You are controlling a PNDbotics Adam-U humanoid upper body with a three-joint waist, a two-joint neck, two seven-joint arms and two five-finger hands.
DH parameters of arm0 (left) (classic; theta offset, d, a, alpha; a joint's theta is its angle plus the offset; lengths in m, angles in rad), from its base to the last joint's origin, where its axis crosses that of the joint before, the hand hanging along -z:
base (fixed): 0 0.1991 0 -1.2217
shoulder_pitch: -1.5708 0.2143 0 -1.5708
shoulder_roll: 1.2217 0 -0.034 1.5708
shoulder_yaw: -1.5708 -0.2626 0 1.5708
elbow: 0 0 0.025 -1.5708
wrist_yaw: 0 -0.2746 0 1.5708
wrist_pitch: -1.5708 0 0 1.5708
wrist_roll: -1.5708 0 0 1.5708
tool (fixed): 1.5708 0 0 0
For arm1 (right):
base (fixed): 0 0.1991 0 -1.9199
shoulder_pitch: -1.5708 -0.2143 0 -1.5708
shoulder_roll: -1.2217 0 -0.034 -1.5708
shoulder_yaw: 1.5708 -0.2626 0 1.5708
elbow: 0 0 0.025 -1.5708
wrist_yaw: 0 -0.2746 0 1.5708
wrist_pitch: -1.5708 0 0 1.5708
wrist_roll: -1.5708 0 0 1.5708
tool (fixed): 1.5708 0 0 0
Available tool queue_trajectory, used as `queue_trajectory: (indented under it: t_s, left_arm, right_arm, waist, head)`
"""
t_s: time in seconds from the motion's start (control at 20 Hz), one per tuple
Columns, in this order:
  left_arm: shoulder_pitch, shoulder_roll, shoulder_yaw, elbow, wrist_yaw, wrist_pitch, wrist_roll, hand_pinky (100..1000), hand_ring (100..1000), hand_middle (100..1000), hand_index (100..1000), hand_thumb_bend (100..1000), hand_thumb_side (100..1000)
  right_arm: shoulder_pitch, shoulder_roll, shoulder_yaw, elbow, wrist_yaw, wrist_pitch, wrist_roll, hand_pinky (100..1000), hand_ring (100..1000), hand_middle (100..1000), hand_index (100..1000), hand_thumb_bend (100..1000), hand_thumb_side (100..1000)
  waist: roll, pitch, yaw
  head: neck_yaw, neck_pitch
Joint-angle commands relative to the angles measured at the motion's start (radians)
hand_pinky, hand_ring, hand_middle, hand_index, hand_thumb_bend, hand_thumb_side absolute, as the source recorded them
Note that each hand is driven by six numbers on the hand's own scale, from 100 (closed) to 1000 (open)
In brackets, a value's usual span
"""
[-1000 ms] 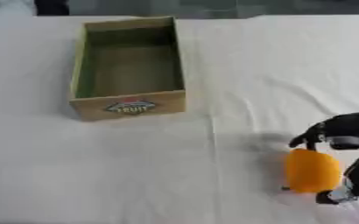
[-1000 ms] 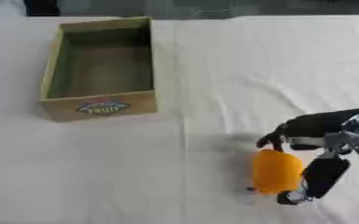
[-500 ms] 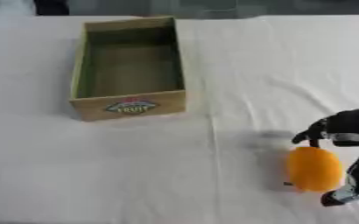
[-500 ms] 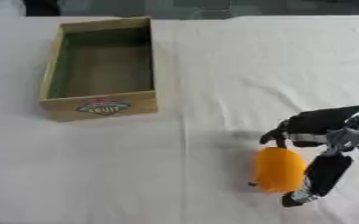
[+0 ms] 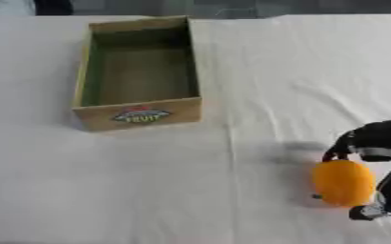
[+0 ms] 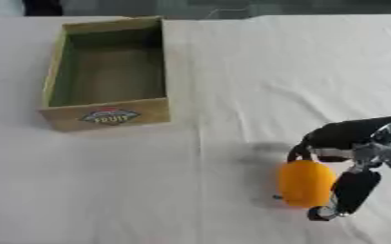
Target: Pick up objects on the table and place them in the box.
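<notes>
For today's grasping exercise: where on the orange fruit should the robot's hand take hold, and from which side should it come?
Probably across its middle, from the robot's right: the orange fruit lies lengthwise on the white cloth, and the right hand already curls round that side, fingers over the far end, thumb by the near end.

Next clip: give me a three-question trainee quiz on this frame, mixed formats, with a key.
1. True or false: the orange fruit lies inside the cardboard box.
2. Which hand touches the fruit? A) left B) right C) neither
3. Fill in: the box stands to the fruit's far ____ as the robot sees it.

Key
1. False; it sits on the white tablecloth, apart from the box, which holds nothing visible.
2. B; the right hand curls its fingers and thumb round the fruit. No left hand shows.
3. Left.
</notes>
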Motion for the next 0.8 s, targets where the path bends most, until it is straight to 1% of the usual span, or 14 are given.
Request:
queue_trajectory:
  t_s: [0.05, 0.1, 0.15, 0.2, 0.3, 0.35, 0.4, 0.5, 0.6, 0.8]
  left_arm:
    - [-0.015, 0.015, 0.003, -0.016, 0.003, -0.003, 0.001, 758, 687, 705, 867, 100, 911]
    - [-0.016, 0.014, 0.003, -0.016, 0.003, -0.003, 0.001, 758, 687, 705, 867, 100, 911]
    - [-0.016, 0.014, 0.003, -0.016, 0.002, -0.003, 0.001, 758, 686, 705, 868, 100, 911]
    - [-0.016, 0.014, 0.003, -0.016, 0.002, -0.003, 0.001, 758, 686, 705, 868, 100, 911]
    - [-0.014, 0.013, 0.004, -0.016, 0.003, -0.003, 0.002, 757, 686, 705, 868, 100, 914]
    - [-0.013, 0.013, 0.004, -0.016, 0.003, -0.003, 0.002, 757, 686, 706, 868, 100, 914]
    - [-0.013, 0.014, 0.005, -0.016, 0.003, -0.003, 0.002, 757, 686, 706, 868, 100, 915]
    - [-0.013, 0.014, 0.005, -0.016, 0.003, -0.003, 0.003, 757, 686, 706, 868, 100, 916]
    - [-0.012, 0.014, 0.005, -0.016, 0.002, -0.003, 0.003, 757, 686, 706, 868, 100, 915]
    - [-0.011, 0.014, 0.006, -0.016, 0.003, -0.002, 0.003, 757, 686, 706, 868, 100, 916]
  right_arm:
    - [0.003, -0.028, 0.019, -0.014, 0.018, 0.001, 0.001, 834, 954, 646, 860, 459, 443]
    - [0.002, -0.024, 0.027, -0.014, 0.023, 0.003, 0.001, 834, 954, 646, 860, 459, 443]
    - [0.000, -0.021, 0.033, -0.014, 0.026, 0.005, 0.001, 827, 944, 620, 820, 414, 437]
    - [-0.003, -0.018, 0.035, -0.014, 0.029, 0.008, 0.001, 826, 942, 616, 815, 406, 438]
    - [-0.014, -0.011, 0.031, -0.014, 0.034, 0.019, 0.000, 807, 913, 559, 723, 218, 447]
    - [-0.023, -0.007, 0.025, -0.014, 0.037, 0.025, -0.004, 800, 900, 539, 689, 100, 473]
    - [-0.030, -0.004, 0.022, -0.014, 0.039, 0.031, -0.011, 796, 894, 528, 674, 100, 427]
    - [-0.043, -0.001, 0.017, -0.014, 0.042, 0.039, -0.032, 790, 882, 507, 644, 100, 402]
    - [-0.051, 0.001, 0.015, -0.014, 0.046, 0.046, -0.058, 770, 855, 471, 588, 100, 296]
    - [-0.060, 0.004, 0.012, -0.014, 0.052, 0.069, -0.112, 758, 839, 451, 545, 100, 237]
  waist:
    - [0.001, -0.011, 0.004]
    - [0.002, -0.011, 0.004]
    - [0.002, -0.010, 0.005]
    - [0.002, -0.010, 0.005]
    - [0.003, -0.012, 0.004]
    - [0.003, -0.013, 0.004]
    - [0.003, -0.013, 0.003]
    - [0.002, -0.015, 0.002]
    - [0.000, -0.017, 0.001]
    - [-0.001, -0.019, 0.001]
  head:
    - [-0.007, -0.013]
    - [-0.008, -0.013]
    - [-0.008, -0.014]
    - [-0.008, -0.014]
    - [-0.007, -0.014]
    - [-0.007, -0.013]
    - [-0.006, -0.012]
    - [-0.006, -0.013]
    - [-0.005, -0.014]
    - [-0.004, -0.016]
